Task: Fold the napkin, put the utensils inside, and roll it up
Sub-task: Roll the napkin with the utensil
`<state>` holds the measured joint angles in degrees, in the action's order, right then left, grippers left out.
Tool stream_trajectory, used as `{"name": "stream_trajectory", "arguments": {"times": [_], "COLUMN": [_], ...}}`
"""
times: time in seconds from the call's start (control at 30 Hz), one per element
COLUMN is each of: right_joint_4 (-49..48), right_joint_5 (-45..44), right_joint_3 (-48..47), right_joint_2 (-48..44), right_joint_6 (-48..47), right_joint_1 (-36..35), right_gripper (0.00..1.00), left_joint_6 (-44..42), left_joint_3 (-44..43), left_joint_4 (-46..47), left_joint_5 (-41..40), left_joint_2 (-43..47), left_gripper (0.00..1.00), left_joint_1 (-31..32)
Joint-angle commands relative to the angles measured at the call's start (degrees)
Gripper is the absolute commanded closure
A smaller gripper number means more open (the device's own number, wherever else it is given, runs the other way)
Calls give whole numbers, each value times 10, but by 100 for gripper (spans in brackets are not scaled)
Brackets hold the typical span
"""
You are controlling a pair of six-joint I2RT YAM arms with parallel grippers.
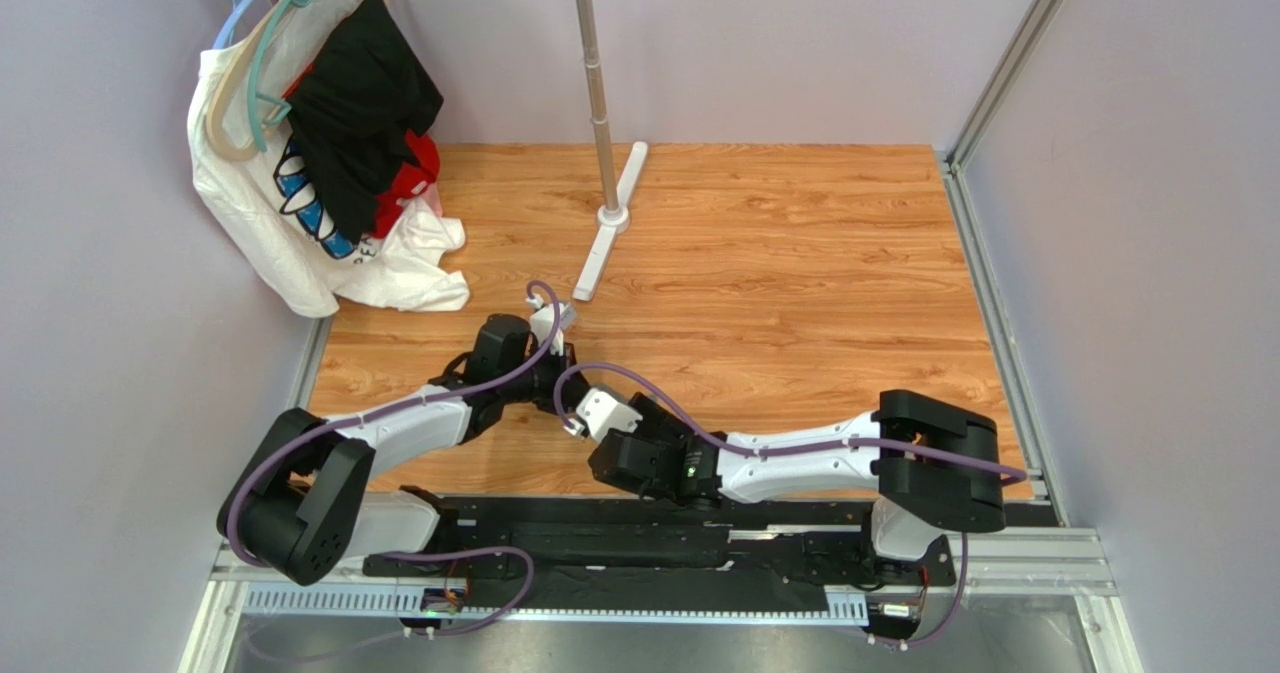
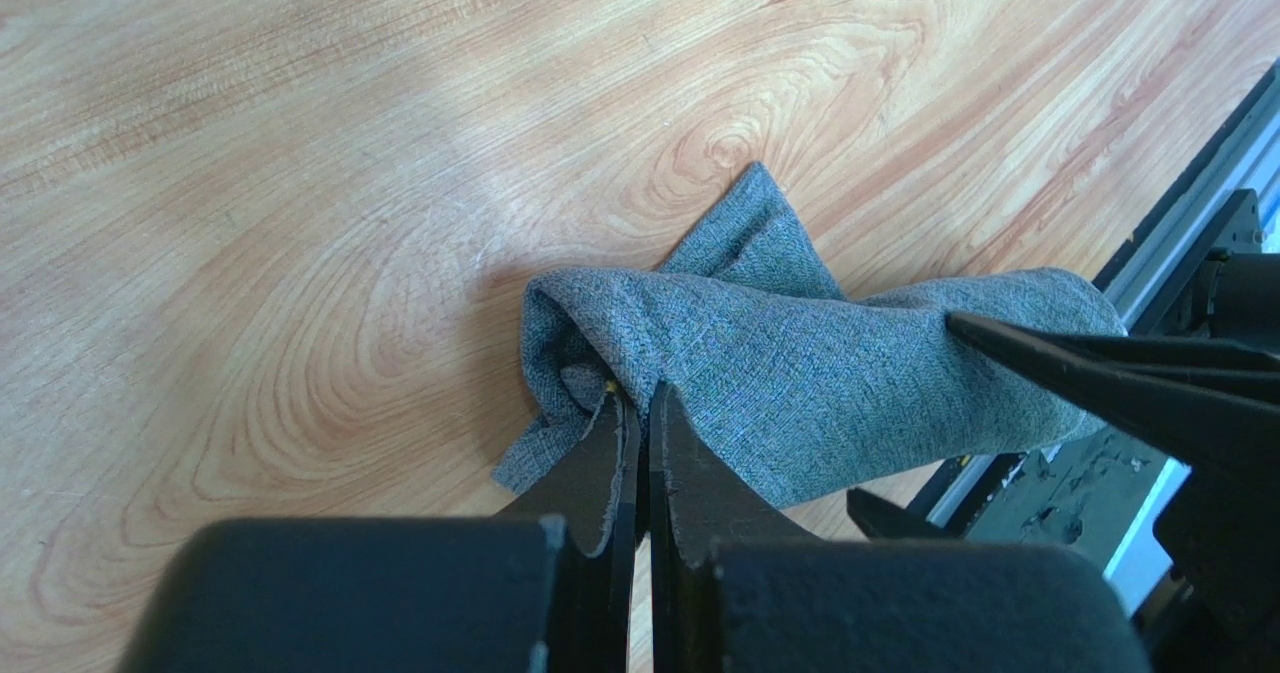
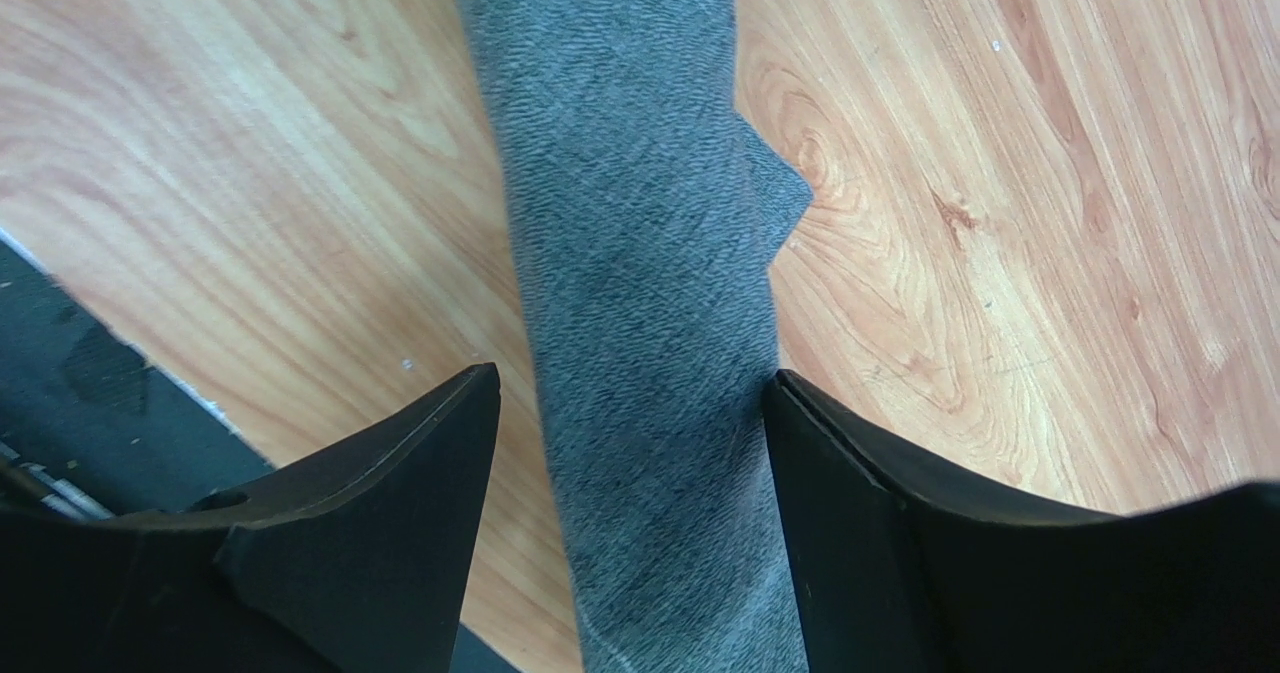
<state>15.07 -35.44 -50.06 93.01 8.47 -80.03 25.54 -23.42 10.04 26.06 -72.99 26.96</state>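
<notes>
The napkin (image 2: pixel 842 373) is a dark grey cloth lying rolled into a thick tube on the wooden table (image 2: pixel 301 178), with one loose corner sticking out to the side. My left gripper (image 2: pixel 643 399) is shut, its tips pinching the bunched end of the roll. My right gripper (image 3: pixel 631 388) is open and straddles the napkin (image 3: pixel 646 298) further along; its right finger (image 3: pixel 842 478) touches the cloth, and a gap shows beside the left finger. No utensils are in view. In the top view both wrists meet near the table's front middle and cover the napkin.
White, black and red clothes (image 1: pixel 323 148) hang on hangers at the back left. A metal pole (image 1: pixel 597 88) on a white foot (image 1: pixel 609 238) stands at the back middle. The black base rail (image 1: pixel 676 553) runs along the near edge, close to the roll.
</notes>
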Motion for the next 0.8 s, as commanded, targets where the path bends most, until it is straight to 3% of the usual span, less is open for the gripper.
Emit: {"name": "stream_trajectory", "arguments": {"times": [0.0, 0.3, 0.4, 0.43, 0.5, 0.53, 0.63, 0.77], "right_joint_4": [-38, -33, -27, -20, -12, -4, 5, 8], "right_joint_5": [4, 95, 142, 170, 218, 231, 291, 400], "right_joint_3": [5, 9, 8, 6, 2, 1, 4, 6], "right_joint_2": [11, 39, 49, 51, 52, 50, 45, 41], "right_joint_6": [-7, -6, 4, 7, 15, 16, 23, 29], "right_joint_1": [15, 47, 63, 74, 86, 99, 130, 182], "right_gripper": [31, 34, 56, 58, 65, 67, 72, 74], "left_joint_6": [-18, -22, -21, -19, -16, -13, -5, 5], "left_joint_3": [-15, -17, -19, -19, -20, -20, -29, -26], "left_joint_4": [-12, -12, -12, -13, -18, -21, -49, -87], "left_joint_5": [10, 19, 21, 20, 15, 6, -34, -83], "left_joint_2": [-2, 3, 3, 6, 14, 25, 62, 125], "left_gripper": [100, 100, 100, 99, 89, 75, 50, 37], "left_joint_1": [-2, -2, -2, -2, -2, -2, -2, -2]}}
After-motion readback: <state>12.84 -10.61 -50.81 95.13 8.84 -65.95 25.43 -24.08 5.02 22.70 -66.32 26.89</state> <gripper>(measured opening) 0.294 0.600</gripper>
